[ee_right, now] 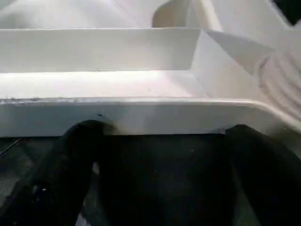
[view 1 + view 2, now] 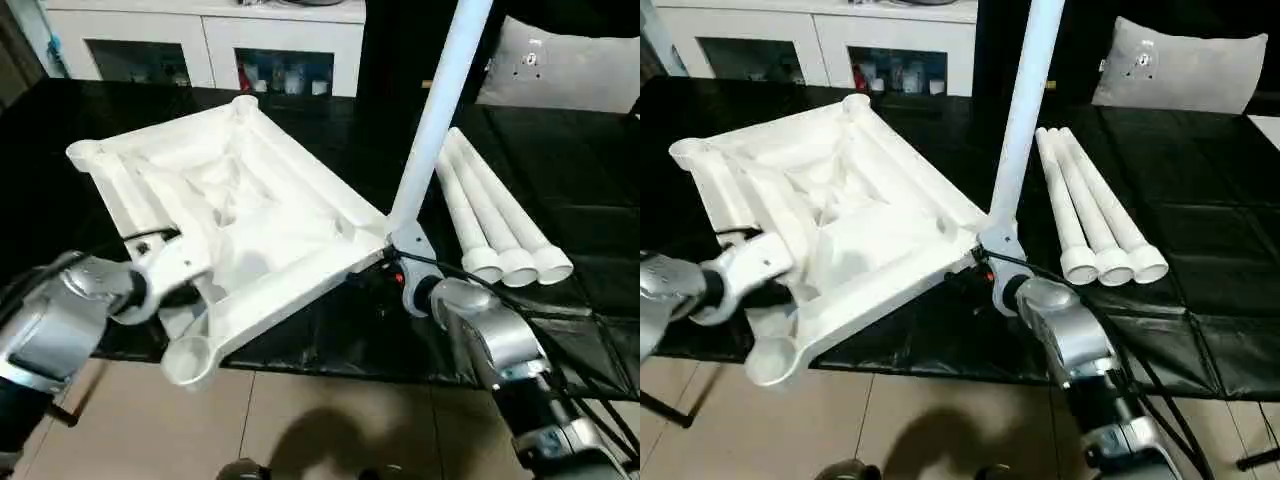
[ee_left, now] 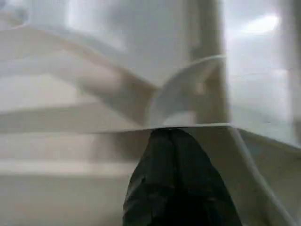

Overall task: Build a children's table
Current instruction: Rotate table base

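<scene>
Tabletop (image 2: 250, 215) lies under the closed left gripper (image 3: 176, 155), which clamps nothing; right gripper (image 1: 160, 169) gapes wide, empty.

**A home-like room set up as a robot workspace**

A white cabinet (image 2: 205, 45) with glass doors is standing along the back wall, holding small items on its shelves. A pale cushion (image 2: 1185, 68) is lying nearby, beige floor tiles (image 2: 300, 420) are showing below, and black sheeting (image 2: 1200, 230) is covering the work surface.

Head cameras look down; wrist cameras seemingly press against the tabletop (image 2: 250, 200).
</scene>
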